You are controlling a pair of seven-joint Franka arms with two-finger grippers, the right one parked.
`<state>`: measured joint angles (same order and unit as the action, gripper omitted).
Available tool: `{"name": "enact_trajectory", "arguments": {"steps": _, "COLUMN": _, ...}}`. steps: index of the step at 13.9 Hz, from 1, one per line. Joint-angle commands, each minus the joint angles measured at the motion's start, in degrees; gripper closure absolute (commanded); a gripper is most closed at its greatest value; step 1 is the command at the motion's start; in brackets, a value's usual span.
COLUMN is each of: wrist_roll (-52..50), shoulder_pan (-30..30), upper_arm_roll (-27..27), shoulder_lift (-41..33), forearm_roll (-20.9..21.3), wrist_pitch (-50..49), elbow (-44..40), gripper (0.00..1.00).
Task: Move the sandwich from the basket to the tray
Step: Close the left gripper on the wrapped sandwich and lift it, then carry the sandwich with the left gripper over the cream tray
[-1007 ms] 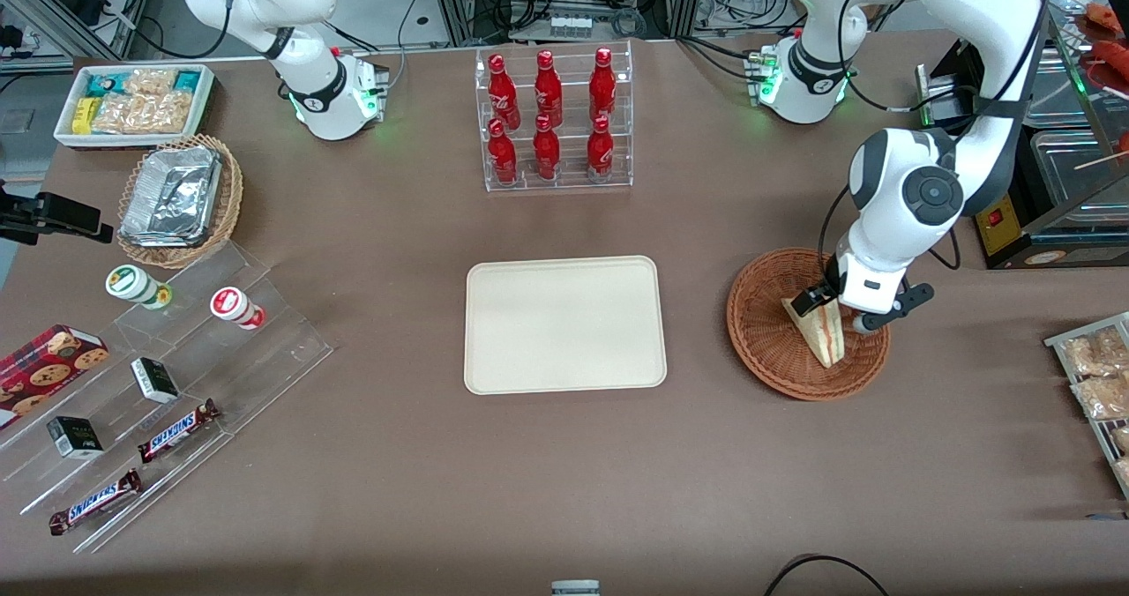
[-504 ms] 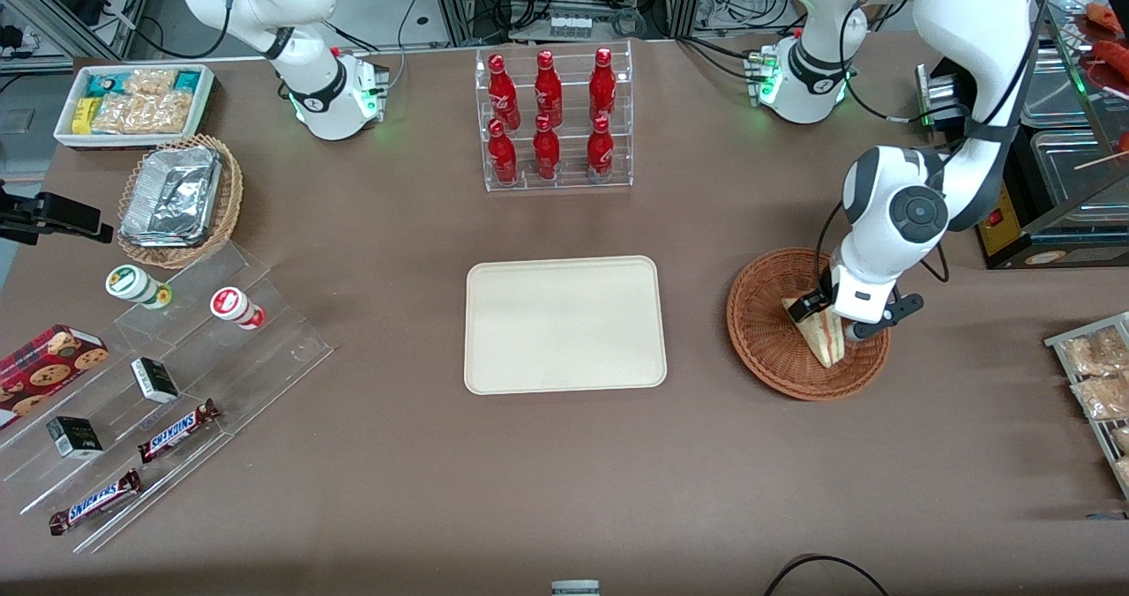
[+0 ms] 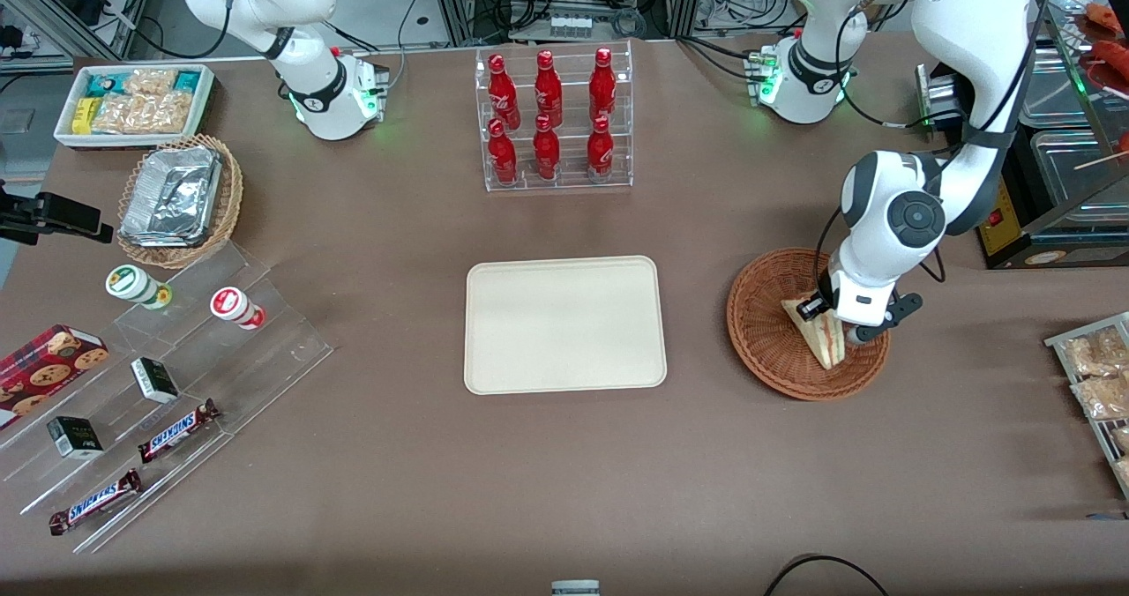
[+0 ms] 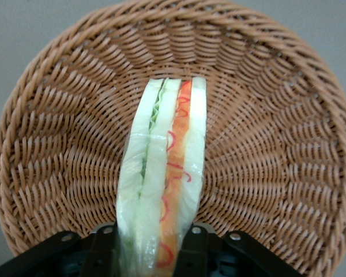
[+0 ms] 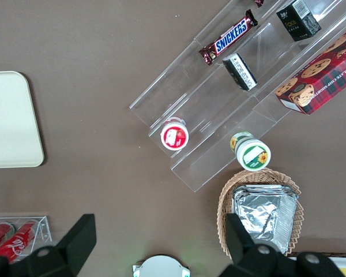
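The sandwich [image 3: 827, 342], a wrapped wedge with red and green filling stripes, lies in the reddish-brown wicker basket [image 3: 767, 331] toward the working arm's end of the table. My gripper [image 3: 833, 321] is down in the basket over the wedge's wide end. In the left wrist view the gripper [image 4: 149, 254] has its two black fingers [image 4: 193, 245] pressed against both sides of the sandwich [image 4: 167, 161], shut on it, while it still rests on the basket's weave [image 4: 63, 127]. The cream tray [image 3: 564, 324] sits bare at the table's middle, beside the basket.
A clear rack of red bottles [image 3: 554, 118] stands farther from the front camera than the tray. Toward the parked arm's end are a tan basket of foil containers [image 3: 176, 199], a white snack bin [image 3: 132, 102] and an acrylic snack stand [image 3: 168, 384]. Bagged snacks [image 3: 1098, 376] lie at the working arm's end.
The gripper has come lower over the sandwich and its fingers have narrowed onto the wedge's sides. The sandwich has stayed in place in the basket.
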<state>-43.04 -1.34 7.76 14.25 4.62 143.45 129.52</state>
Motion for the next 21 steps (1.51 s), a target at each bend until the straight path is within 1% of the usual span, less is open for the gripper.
{"name": "enact_trajectory", "arguments": {"steps": 1, "wrist_roll": -2.0, "shoulder_pan": -0.6, "upper_arm_roll": 0.4, "shoulder_lift": -0.9, "forearm_roll": 1.4, "wrist_pitch": -9.7, "elbow": -7.0, "gripper": 1.00}}
{"name": "enact_trajectory", "arguments": {"steps": 3, "wrist_roll": -2.0, "shoulder_pan": -1.6, "upper_arm_roll": 0.8, "shoulder_lift": -0.4, "forearm_roll": 1.4, "wrist_pitch": -18.0, "elbow": -13.0, "gripper": 1.00}}
{"name": "enact_trajectory", "arguments": {"steps": 4, "wrist_roll": -1.9, "shoulder_pan": -2.7, "upper_arm_roll": 0.8, "shoulder_lift": -0.2, "forearm_roll": 1.1, "wrist_pitch": -19.6, "elbow": -14.8, "gripper": 1.00}}
{"name": "enact_trajectory", "arguments": {"steps": 6, "wrist_roll": -2.1, "shoulder_pan": -4.6, "upper_arm_roll": 0.8, "shoulder_lift": 0.7, "forearm_roll": 0.5, "wrist_pitch": -20.2, "elbow": -17.4, "gripper": 1.00}}
{"name": "enact_trajectory", "arguments": {"steps": 9, "wrist_roll": -3.7, "shoulder_pan": -10.8, "upper_arm_roll": 1.0, "shoulder_lift": 4.4, "forearm_roll": -2.8, "wrist_pitch": -20.6, "elbow": -21.9, "gripper": 1.00}}
{"name": "enact_trajectory", "arguments": {"steps": 13, "wrist_roll": -14.3, "shoulder_pan": -20.3, "upper_arm_roll": 0.9, "shoulder_lift": 10.3, "forearm_roll": -3.0, "wrist_pitch": -21.4, "elbow": -28.6, "gripper": 1.00}}
{"name": "enact_trajectory", "arguments": {"steps": 16, "wrist_roll": -19.1, "shoulder_pan": -25.4, "upper_arm_roll": 0.9, "shoulder_lift": 15.0, "forearm_roll": -2.9, "wrist_pitch": -21.5, "elbow": -33.9, "gripper": 1.00}}
{"name": "enact_trajectory", "arguments": {"steps": 21, "wrist_roll": -23.7, "shoulder_pan": -32.5, "upper_arm_roll": 0.9, "shoulder_lift": 22.9, "forearm_roll": -2.8, "wrist_pitch": -21.6, "elbow": -43.3, "gripper": 1.00}}
